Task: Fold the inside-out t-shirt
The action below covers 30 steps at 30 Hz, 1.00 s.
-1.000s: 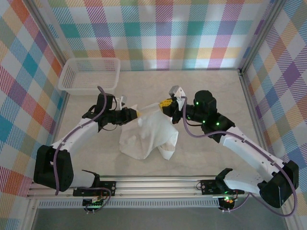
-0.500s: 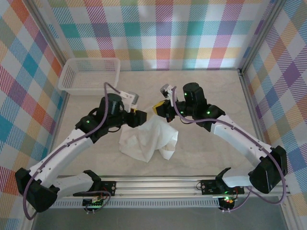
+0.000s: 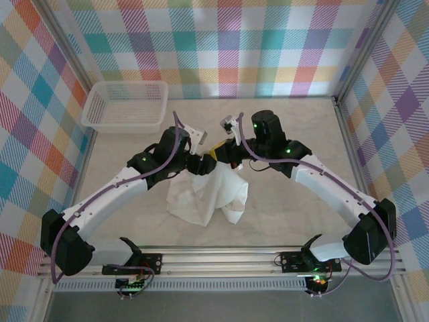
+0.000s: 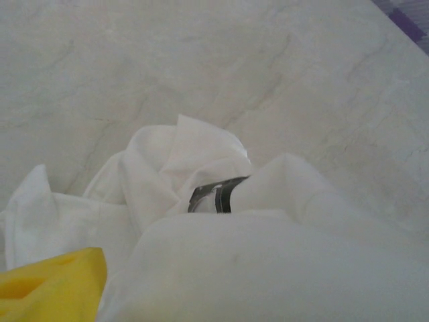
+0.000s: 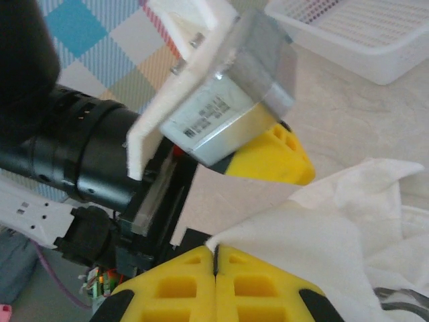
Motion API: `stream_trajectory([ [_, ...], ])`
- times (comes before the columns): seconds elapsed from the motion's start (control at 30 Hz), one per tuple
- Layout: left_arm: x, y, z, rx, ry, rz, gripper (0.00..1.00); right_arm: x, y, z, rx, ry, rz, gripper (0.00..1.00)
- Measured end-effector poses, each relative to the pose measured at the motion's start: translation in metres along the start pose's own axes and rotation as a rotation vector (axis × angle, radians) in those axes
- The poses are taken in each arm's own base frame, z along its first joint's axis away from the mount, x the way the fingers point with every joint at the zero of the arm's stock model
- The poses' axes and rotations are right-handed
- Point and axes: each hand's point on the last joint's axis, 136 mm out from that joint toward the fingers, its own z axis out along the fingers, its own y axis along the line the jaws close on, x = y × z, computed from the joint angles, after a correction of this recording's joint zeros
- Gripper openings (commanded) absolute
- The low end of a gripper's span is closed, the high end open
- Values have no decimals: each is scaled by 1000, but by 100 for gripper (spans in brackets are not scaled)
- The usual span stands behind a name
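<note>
The white t-shirt (image 3: 204, 194) lies crumpled at the table's middle, its top edge lifted between the two grippers. My right gripper (image 3: 220, 157) is shut on a corner of the t-shirt (image 5: 335, 221), and the fabric comes out from between its yellow pads (image 5: 216, 251). My left gripper (image 3: 204, 165) sits close beside it, open. One yellow finger (image 4: 50, 282) shows at the lower left of the left wrist view. T-shirt (image 4: 174, 168) fabric drapes over the other finger and hides it. A dark neck label (image 4: 218, 196) peeks out among the folds.
A white mesh basket (image 3: 124, 104) stands at the back left, also visible as the basket (image 5: 362, 27) in the right wrist view. Checked walls enclose the marble-patterned table (image 3: 301, 127). The left arm's wrist camera block (image 5: 228, 100) hangs very near the right gripper.
The left arm swung right until its gripper met the right gripper, and its jaws spread apart. The stretched strip of shirt between the grippers has gone slack. The right gripper shifted slightly left.
</note>
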Motion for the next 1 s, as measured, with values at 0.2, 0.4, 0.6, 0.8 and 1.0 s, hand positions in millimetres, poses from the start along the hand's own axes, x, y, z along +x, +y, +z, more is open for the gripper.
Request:
stream_trajectory([
  [0.2, -15, 16, -27, -14, -87, -112, 0, 5, -39, -9, 192, 21, 94, 0],
  [0.4, -37, 10, -46, 231, -148, -318, 0, 22, -85, -13, 354, 61, 184, 0],
  [0.6, -18, -1, -32, 303, -61, -295, 85, 37, -75, -1, 227, 83, 200, 0],
  [0.8, 24, 27, 19, 176, 85, -171, 91, 36, -40, -5, 58, 61, 149, 0],
  [1.0, 57, 26, 66, 239, 204, -111, 84, 20, -9, -18, -50, 10, 74, 0],
])
